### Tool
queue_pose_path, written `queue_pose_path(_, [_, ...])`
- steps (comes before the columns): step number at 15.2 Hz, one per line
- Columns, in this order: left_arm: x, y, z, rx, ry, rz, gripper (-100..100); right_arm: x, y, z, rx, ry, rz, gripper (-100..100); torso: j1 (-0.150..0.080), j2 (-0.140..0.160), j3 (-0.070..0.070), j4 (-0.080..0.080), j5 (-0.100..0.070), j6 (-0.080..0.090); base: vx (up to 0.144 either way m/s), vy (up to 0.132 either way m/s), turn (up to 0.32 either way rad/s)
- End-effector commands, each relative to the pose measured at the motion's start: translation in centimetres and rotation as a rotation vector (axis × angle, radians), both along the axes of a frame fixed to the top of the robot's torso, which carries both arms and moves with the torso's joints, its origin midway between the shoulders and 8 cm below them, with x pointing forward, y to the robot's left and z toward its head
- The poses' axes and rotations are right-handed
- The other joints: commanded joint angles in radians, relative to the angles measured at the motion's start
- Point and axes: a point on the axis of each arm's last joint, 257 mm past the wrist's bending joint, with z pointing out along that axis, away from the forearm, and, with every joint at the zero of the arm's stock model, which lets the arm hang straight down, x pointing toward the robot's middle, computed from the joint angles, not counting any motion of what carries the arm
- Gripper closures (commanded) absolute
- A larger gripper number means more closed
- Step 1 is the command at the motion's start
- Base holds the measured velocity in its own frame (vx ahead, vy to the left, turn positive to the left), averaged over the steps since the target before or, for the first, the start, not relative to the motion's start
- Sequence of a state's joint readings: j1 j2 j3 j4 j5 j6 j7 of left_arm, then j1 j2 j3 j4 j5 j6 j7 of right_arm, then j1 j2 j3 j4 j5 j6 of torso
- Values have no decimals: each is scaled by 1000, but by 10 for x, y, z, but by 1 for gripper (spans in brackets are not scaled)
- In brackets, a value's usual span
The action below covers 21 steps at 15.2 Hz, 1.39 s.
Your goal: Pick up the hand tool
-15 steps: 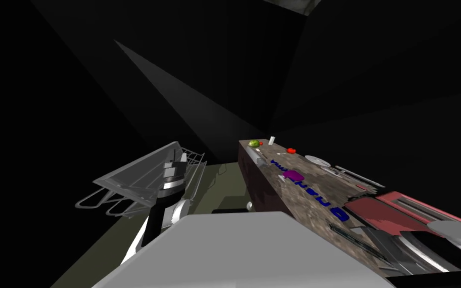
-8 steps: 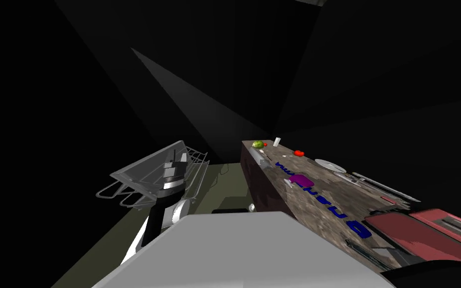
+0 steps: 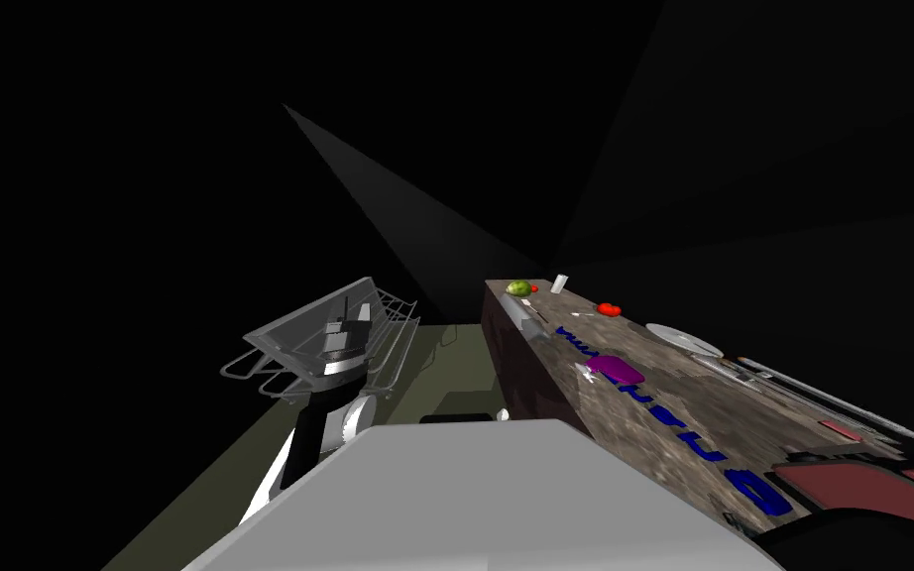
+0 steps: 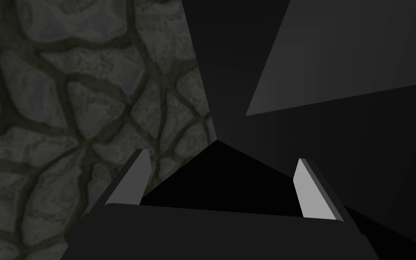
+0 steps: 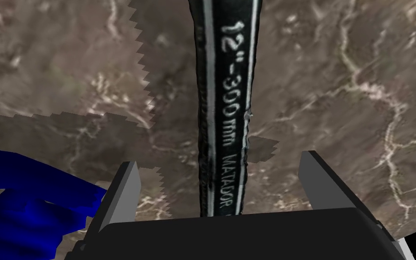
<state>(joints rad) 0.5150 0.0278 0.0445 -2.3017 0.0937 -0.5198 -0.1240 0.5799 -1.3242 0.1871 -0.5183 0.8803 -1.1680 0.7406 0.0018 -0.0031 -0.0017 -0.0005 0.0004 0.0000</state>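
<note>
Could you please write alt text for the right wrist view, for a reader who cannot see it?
The open right gripper frames a black hand tool with white print reading 12"-300mm MATADOR, which lies on a brown marbled countertop and touches neither finger. A blue marking shows beside one finger.

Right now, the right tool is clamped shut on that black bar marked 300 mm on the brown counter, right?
No. The right wrist view shows the right tool open, straddling the black bar on the brown counter without touching it.
</note>
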Motion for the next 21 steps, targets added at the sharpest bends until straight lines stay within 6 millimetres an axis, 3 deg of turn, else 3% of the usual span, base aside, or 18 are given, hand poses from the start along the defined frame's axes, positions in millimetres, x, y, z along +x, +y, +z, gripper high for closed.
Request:
queue_pose_path(1, [0,0,0,0,0,0,0,-7,-2,4,-10,-4,-12,-100,0,0,0,0,0,0,15,2,53])
queue_pose_path(2, [0,0,0,0,0,0,0,-14,-2,4,-10,8,-17,-100,0,0,0,0,0,0,10,0,-7])
queue_pose_path(3, [0,0,0,0,0,0,0,-7,-2,3,-8,0,-10,-100,0,0,0,0,0,1,4,0,-12])
queue_pose_path(4, [0,0,0,0,0,0,0,-8,-2,3,-9,1,-11,100,0,1,0,0,0,1,0,0,0])
queue_pose_path(8, [0,0,0,0,0,0,0,-8,-2,3,-8,1,-11,100,-1,1,0,0,-1,0,0,0,0])
queue_pose_path(9, [0,0,0,0,0,0,0,10,0,1,1,-1,9,100,-1,1,0,0,-1,0,-14,-9,-138])
queue_pose_path(10, [0,0,0,0,0,0,0,8,1,0,3,6,10,100,-2,1,1,0,-1,0,-21,-9,-151])
queue_pose_path(11, [0,0,0,0,0,0,0,23,0,2,4,0,19,100,-2,2,1,0,-2,1,-25,-4,-186])
queue_pose_path(14, [0,0,0,0,0,0,0,29,4,-3,14,4,36,100,-3,3,2,1,-4,1,-25,-4,-74])
queue_pose_path(15, [0,0,0,0,0,0,0,41,3,-1,15,8,46,100,-3,2,1,1,-5,0,-18,-6,-105])
queue_pose_path(21, [0,0,0,0,0,0,0,70,8,-4,25,4,85,100,-4,1,1,0,-8,0,-17,-3,-91])
